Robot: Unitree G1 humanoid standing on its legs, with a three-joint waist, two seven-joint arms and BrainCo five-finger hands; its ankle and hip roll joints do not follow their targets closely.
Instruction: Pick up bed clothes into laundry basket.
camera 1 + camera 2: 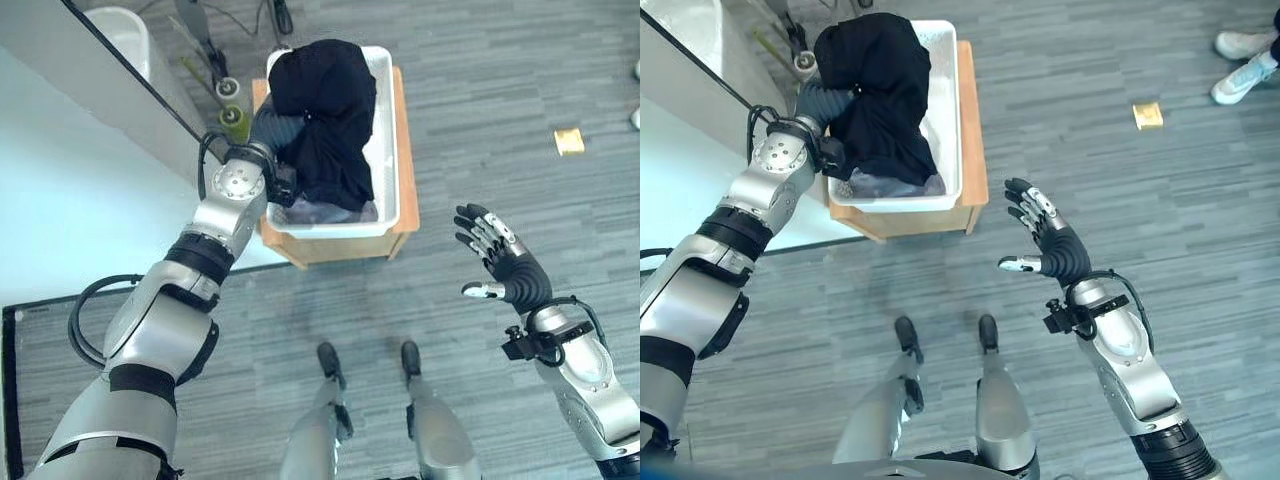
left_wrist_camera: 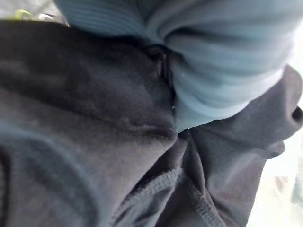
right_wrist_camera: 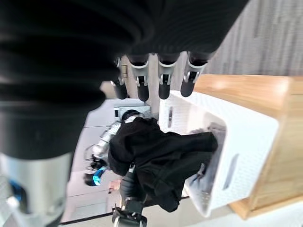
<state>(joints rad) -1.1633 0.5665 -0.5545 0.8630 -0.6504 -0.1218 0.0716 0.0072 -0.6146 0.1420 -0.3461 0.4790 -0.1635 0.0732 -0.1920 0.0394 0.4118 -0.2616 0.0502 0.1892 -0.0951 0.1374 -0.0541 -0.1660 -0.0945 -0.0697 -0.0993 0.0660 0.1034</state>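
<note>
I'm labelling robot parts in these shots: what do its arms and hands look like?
Both arms are silver-grey shells with black bands at the joints. The right hand has silver fingers with dark tips and a dark ribbed cover over its back and wrist, with a black cable looped just below. The left hand shows the same dark ribbed cover.

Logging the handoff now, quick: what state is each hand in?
Left hand: cannot be told, fingers buried under the black garment in the white basket.
Right hand: open, holding nothing.
</note>
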